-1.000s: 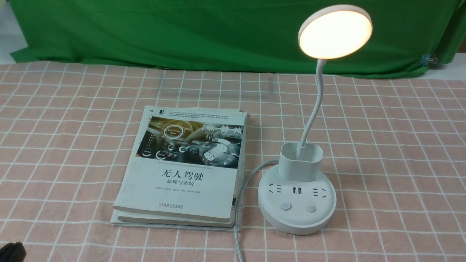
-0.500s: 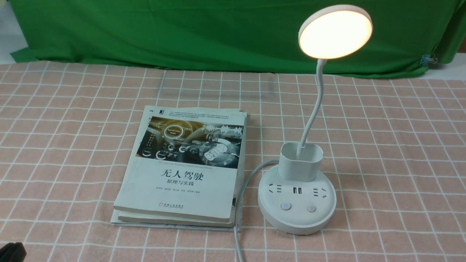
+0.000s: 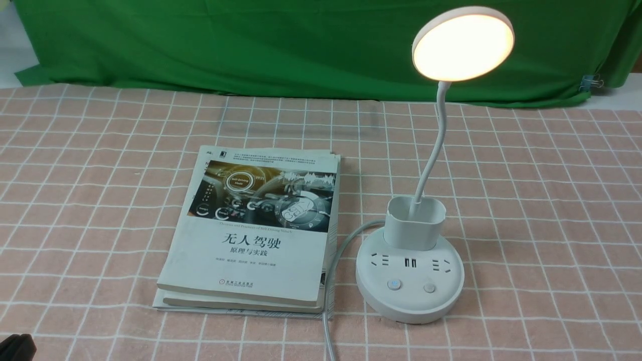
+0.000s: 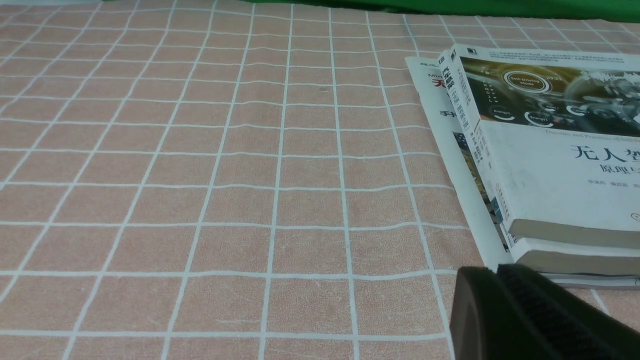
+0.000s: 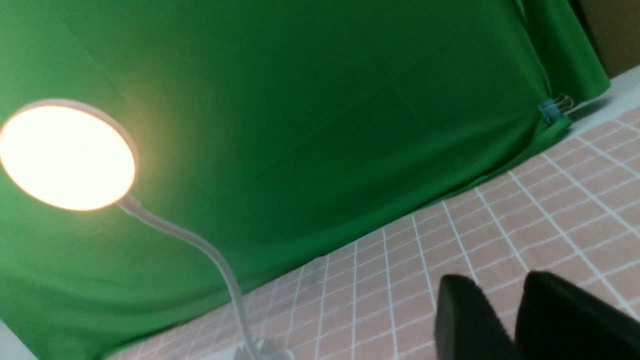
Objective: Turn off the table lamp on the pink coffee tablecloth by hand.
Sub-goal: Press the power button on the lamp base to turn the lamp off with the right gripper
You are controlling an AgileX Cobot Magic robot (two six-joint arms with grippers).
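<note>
The white table lamp stands lit on the pink coffee tablecloth (image 3: 551, 200), right of centre. Its round head (image 3: 462, 44) glows warm above a bendy neck (image 3: 434, 150). The cup holder (image 3: 415, 223) sits on the round base (image 3: 410, 301), which carries two buttons (image 3: 393, 285) (image 3: 429, 288). My right gripper (image 5: 500, 280) shows only in its wrist view, open with a narrow gap and nothing between the fingers, well off from the lit head (image 5: 67, 156). My left gripper (image 4: 500, 272) is shut on nothing, low over the cloth near the books' corner.
Three stacked books (image 3: 256, 230) lie just left of the lamp base. The lamp's grey cable (image 3: 331, 281) runs between them toward the front edge. A green cloth (image 3: 251, 45) hangs behind the table, held by a blue clip (image 5: 550, 109).
</note>
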